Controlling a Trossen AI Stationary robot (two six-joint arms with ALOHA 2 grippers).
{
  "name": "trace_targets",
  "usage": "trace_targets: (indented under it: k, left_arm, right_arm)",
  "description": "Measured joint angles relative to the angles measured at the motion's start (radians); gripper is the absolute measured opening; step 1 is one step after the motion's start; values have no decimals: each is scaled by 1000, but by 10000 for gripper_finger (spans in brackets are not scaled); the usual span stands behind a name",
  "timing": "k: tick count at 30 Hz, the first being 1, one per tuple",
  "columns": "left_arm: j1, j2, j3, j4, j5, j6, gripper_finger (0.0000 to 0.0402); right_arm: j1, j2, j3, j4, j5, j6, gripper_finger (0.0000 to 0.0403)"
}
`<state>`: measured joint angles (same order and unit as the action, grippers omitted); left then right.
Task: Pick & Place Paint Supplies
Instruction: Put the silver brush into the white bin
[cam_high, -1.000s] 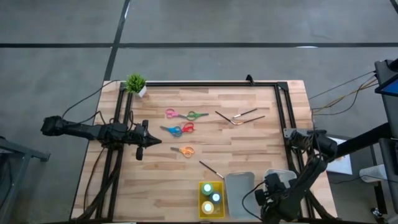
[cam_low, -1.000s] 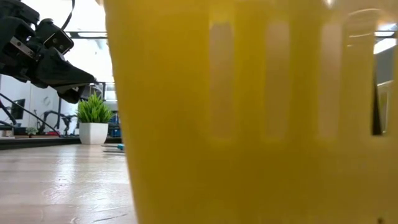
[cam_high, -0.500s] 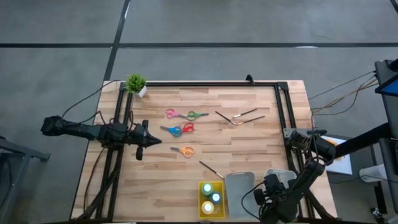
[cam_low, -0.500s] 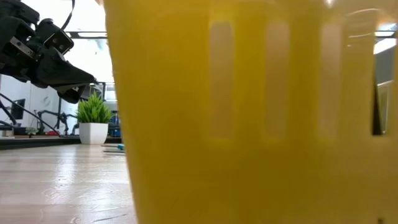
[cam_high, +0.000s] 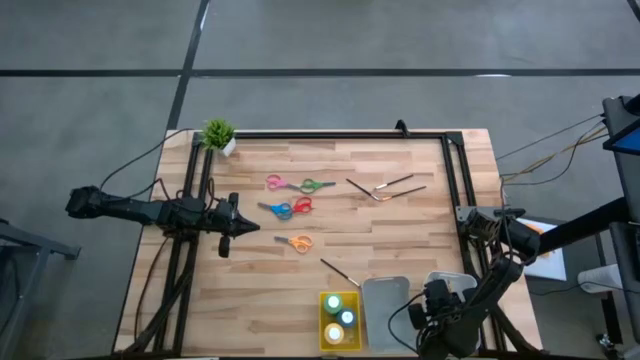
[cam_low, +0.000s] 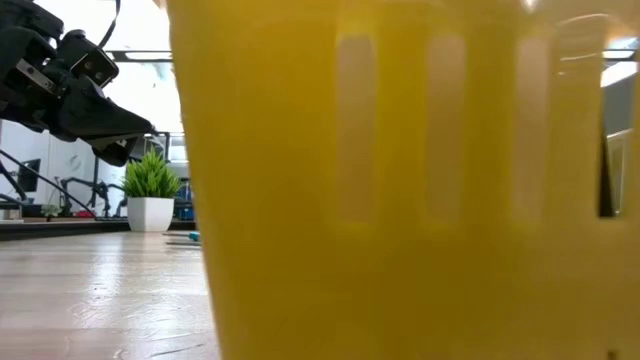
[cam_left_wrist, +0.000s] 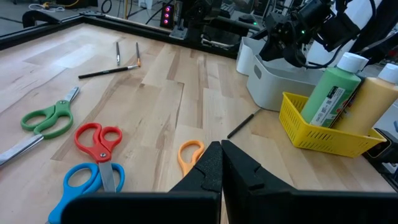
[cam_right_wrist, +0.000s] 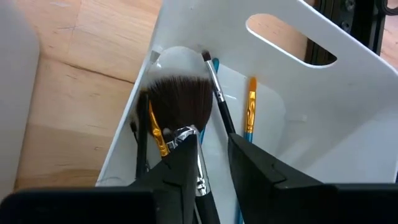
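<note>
My right gripper (cam_right_wrist: 214, 146) hangs open, pointing steeply down into the white tray (cam_right_wrist: 323, 93) at the table's near right (cam_high: 452, 288). A stubby dark brush (cam_right_wrist: 180, 102) lies in that tray among several thin brushes (cam_right_wrist: 250, 106), and its handle runs back between my fingers. My left gripper (cam_left_wrist: 221, 155) is shut on nothing above the table's left side (cam_high: 235, 226). Five pairs of scissors (cam_high: 300, 184) (cam_high: 287, 208) (cam_high: 295, 242) and loose brushes (cam_high: 385, 187) (cam_high: 340, 272) lie flat on the wood. Paint bottles (cam_high: 340, 318) stand in the yellow tray (cam_left_wrist: 323, 137). My right gripper has the stubby brush's handle (cam_right_wrist: 200, 177), just behind the silver ferrule, in the gap beside one finger (cam_right_wrist: 177, 165). I cannot tell whether that finger touches it. The brush's bristle end rests on the tray's floor.
A grey tray (cam_high: 385, 300) sits between the yellow and white ones. A small potted plant (cam_high: 218, 134) stands at the far left corner. Black frame rails (cam_high: 330, 134) run along the table's far and side edges. The yellow tray's wall (cam_low: 400, 180) fills the low view.
</note>
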<state>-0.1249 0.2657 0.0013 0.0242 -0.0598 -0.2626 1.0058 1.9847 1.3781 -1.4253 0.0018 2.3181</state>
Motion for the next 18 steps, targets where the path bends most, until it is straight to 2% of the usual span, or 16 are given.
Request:
trace_targets:
  k: [9,13,18]
  left_arm:
    - [0,0,0,0,0,0,0]
    - [0,0,0,0,0,0,0]
    - [0,0,0,0,0,0,0]
  right_arm:
    - [-5,-123,0,-18,39,-33,86]
    - [-5,-204,0,-66,164,-49,86]
    - [-29,-279,0,-116,397,-117,86]
